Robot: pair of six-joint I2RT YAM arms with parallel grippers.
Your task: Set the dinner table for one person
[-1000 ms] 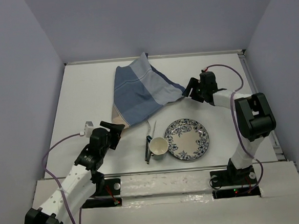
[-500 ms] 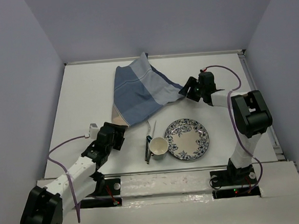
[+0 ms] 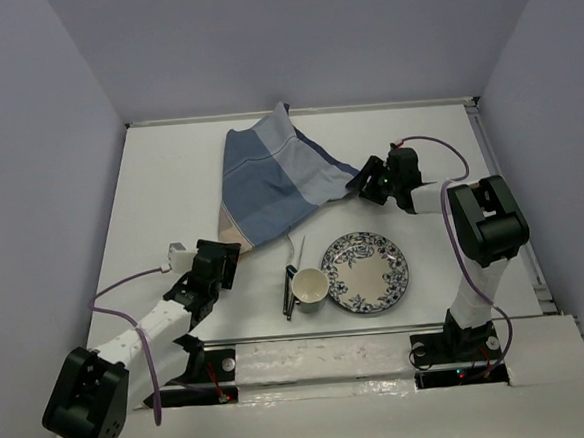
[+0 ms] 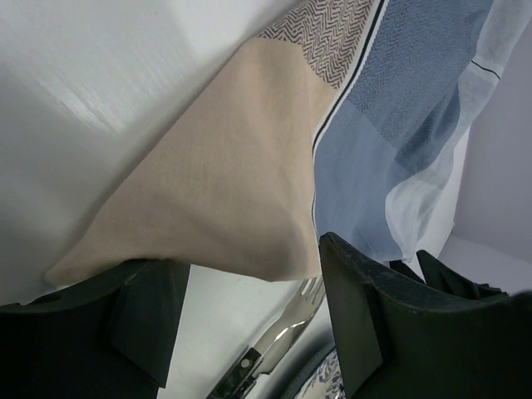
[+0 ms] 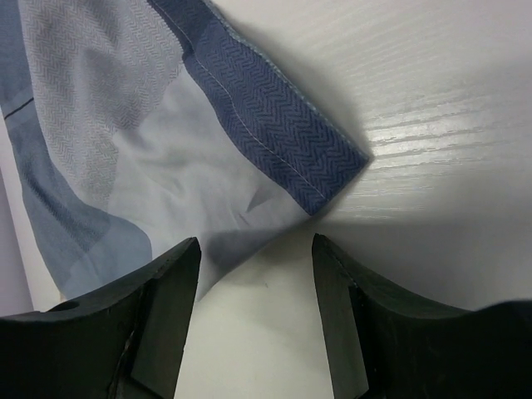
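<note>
The white dinner table [image 3: 170, 197] holds a rumpled blue-and-tan striped placemat [image 3: 274, 180] at the back middle. My left gripper [image 3: 233, 260] is open, low at the mat's tan near-left corner [image 4: 216, 208], which lies just ahead of its jaws. My right gripper [image 3: 363, 181] is open at the mat's blue right corner [image 5: 274, 125], its jaws just short of the cloth. A blue-patterned plate [image 3: 366, 271], a white cup [image 3: 310, 287] and a fork and knife [image 3: 294, 269] sit at the near middle. The cutlery also shows in the left wrist view [image 4: 274, 349].
The plate, cup and cutlery lie close together between the two arms, just near of the mat. Grey walls stand round the table on three sides.
My left gripper has dropped lower and drawn in toward the mat's tan corner. My right gripper has moved slightly left and down toward the mat's right corner.
</note>
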